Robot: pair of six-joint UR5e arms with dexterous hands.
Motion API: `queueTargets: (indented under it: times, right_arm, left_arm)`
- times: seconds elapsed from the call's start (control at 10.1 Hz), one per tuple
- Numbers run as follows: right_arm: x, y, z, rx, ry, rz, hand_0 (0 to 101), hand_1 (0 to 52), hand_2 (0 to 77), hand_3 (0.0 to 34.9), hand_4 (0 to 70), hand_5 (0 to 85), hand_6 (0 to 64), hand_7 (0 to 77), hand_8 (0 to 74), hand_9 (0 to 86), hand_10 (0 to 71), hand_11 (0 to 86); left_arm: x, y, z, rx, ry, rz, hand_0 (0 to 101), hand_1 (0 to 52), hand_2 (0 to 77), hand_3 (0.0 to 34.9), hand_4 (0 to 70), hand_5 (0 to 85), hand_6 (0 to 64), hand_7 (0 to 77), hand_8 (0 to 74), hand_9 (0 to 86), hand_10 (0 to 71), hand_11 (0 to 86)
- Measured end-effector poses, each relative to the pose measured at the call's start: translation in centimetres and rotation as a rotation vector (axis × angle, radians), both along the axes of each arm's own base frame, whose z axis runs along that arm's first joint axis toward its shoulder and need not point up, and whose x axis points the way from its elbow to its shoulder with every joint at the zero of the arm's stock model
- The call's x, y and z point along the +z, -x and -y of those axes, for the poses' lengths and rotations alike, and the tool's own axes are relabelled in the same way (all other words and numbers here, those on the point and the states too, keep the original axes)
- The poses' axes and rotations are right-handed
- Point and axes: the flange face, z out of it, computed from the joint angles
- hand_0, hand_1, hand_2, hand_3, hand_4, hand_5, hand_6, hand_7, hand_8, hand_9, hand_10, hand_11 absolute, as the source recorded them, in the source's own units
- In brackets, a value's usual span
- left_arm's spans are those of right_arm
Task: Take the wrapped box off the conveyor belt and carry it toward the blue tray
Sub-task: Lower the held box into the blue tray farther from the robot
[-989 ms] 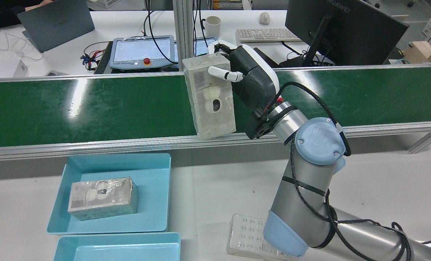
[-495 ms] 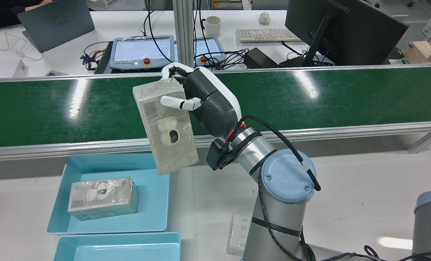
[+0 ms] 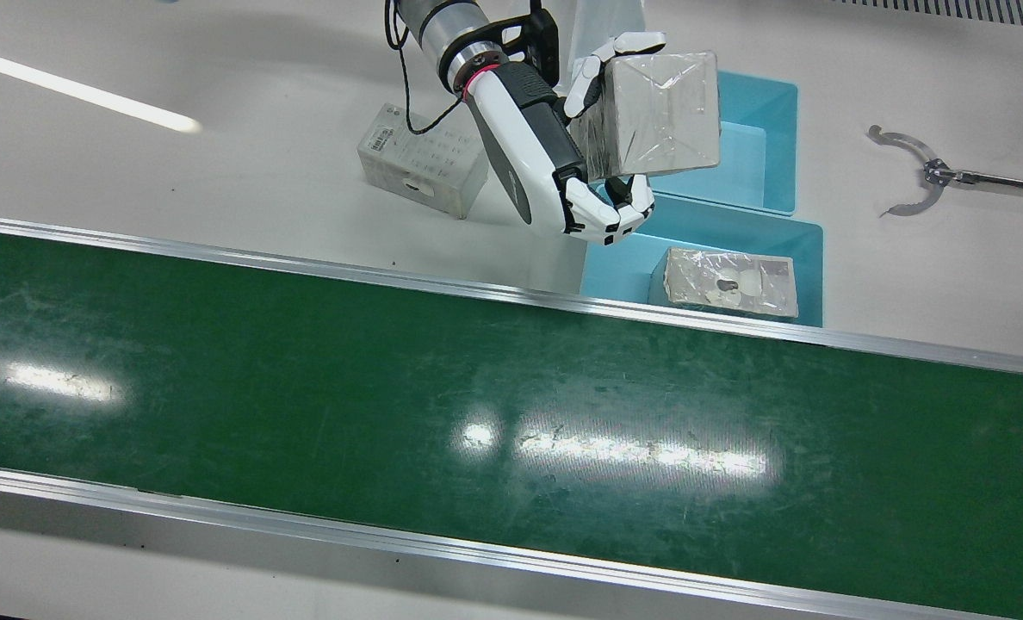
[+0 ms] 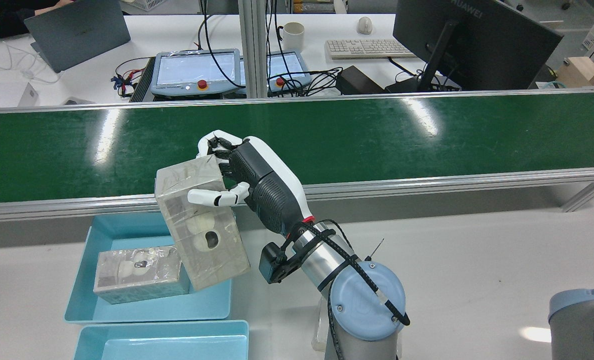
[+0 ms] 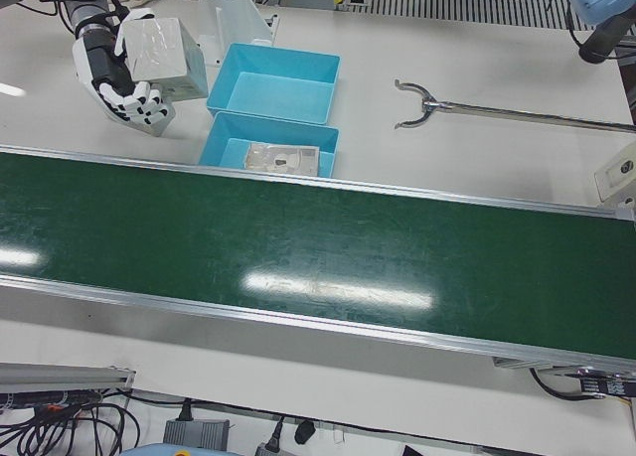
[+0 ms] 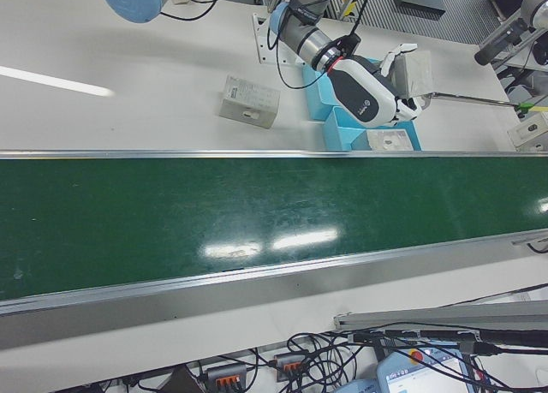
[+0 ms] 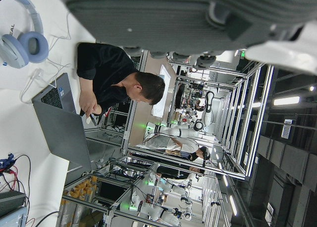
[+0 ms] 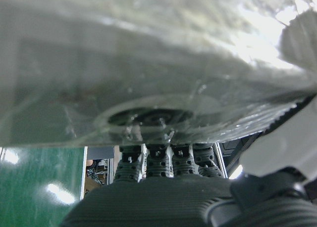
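Note:
My right hand (image 4: 247, 175) is shut on the wrapped box (image 4: 202, 235), a clear-wrapped pale carton held tilted, off the green conveyor belt (image 4: 427, 135). The box's lower end hangs over the right part of the blue tray (image 4: 84, 280), close to a second wrapped box (image 4: 139, 272) lying in that tray. The front view shows the hand (image 3: 546, 164) and held box (image 3: 654, 112) above the two trays' edge. The right hand view is filled by the box (image 8: 148, 64). The left hand shows only as a dark blur in its own view (image 7: 198, 19).
A second blue tray (image 4: 162, 340) sits next to the first one, nearer the robot. Another wrapped box (image 3: 421, 172) lies on the white table beside the right arm. A metal grabber tool (image 3: 916, 172) lies on the table beyond the trays.
My right hand has carried the box off the belt, leftward and down toward the robot's side, until it hangs over the blue tray. The arm has folded back with it.

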Motion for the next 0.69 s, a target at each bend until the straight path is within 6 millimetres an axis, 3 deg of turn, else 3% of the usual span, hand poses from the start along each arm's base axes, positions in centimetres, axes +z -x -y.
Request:
queueTargets:
  times: [0.3, 0.69]
  right_arm:
    - [-1.0, 3.1, -4.0, 0.035, 0.004, -0.006, 44, 0.0, 33.3, 0.0, 17.5, 69.8, 39.3, 57.3, 60.0, 69.3, 40.9, 57.3]
    - [-1.6, 6.5, -7.5, 0.067, -0.002, 0.021, 44, 0.0, 31.1, 0.0, 17.5, 69.3, 39.3, 57.3, 61.1, 69.8, 39.3, 54.5]
  left_arm:
    - [0.0, 0.0, 0.0, 0.0, 0.0, 0.0, 0, 0.0, 0.5, 0.0, 0.0, 1.1, 0.0, 0.5, 0.0, 0.0, 0.5, 0.0]
    - [0.0, 0.0, 0.0, 0.0, 0.0, 0.0, 0, 0.0, 1.1, 0.0, 0.0, 1.1, 0.0, 0.0, 0.0, 0.0, 0.5, 0.0]
